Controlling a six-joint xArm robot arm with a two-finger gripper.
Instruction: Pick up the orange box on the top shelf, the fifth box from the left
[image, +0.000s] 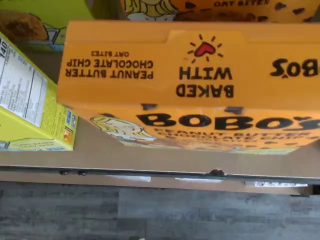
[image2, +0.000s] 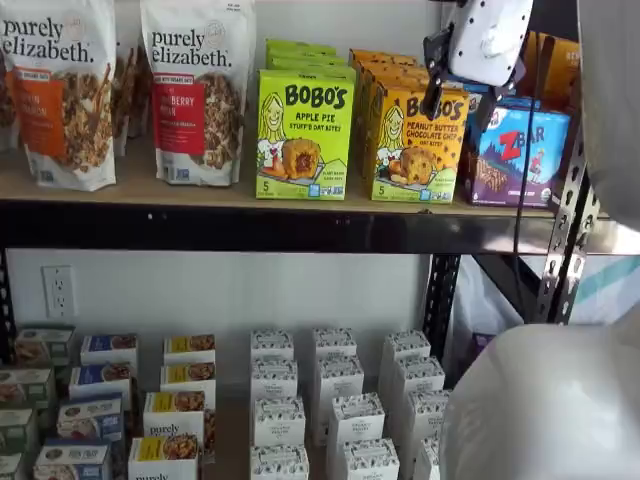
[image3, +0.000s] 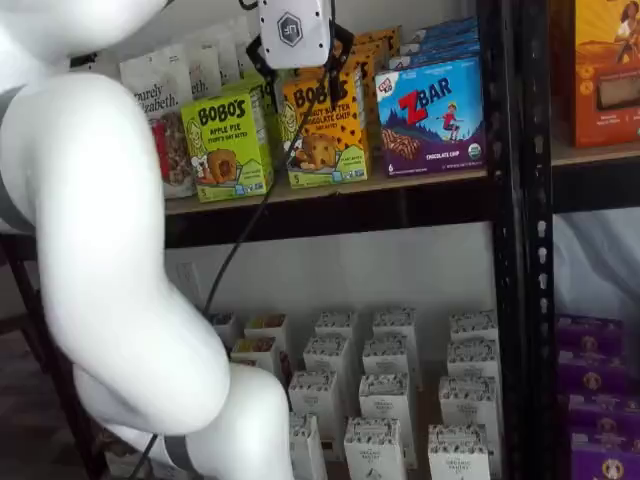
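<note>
Wrist view: the orange box (image: 195, 85) fills most of the frame, its top flap reading "BAKED WITH" beside a red heart and "PEANUT BUTTER CHOCOLATE CHIP". It stands on the tan board of the top shelf (image: 105, 152), set back a little from the black front rail. A lime-green Bobo's box (image: 32, 107) stands beside it with a gap between them. Grey plank flooring (image: 160, 212) shows beyond the rail. No fingers show here.

In a shelf view, the gripper (image2: 462, 100) hangs at the upper right part of the orange box (image2: 412, 145), its white body above the carton's top and black fingers dropping on either side of that corner. The carton stands between the green Apple Pie box (image2: 303, 135) and the blue-purple ZBar box (image2: 520, 155).

In a shelf view from the other side, the gripper (image3: 296, 85) hangs in front of the orange box (image3: 325, 135), with one black finger at each side of its top. The fingers are spread and hang in front of the carton; whether they press on it cannot be told. A black cable (image3: 250, 220) trails down from the gripper across the shelf front.
</note>
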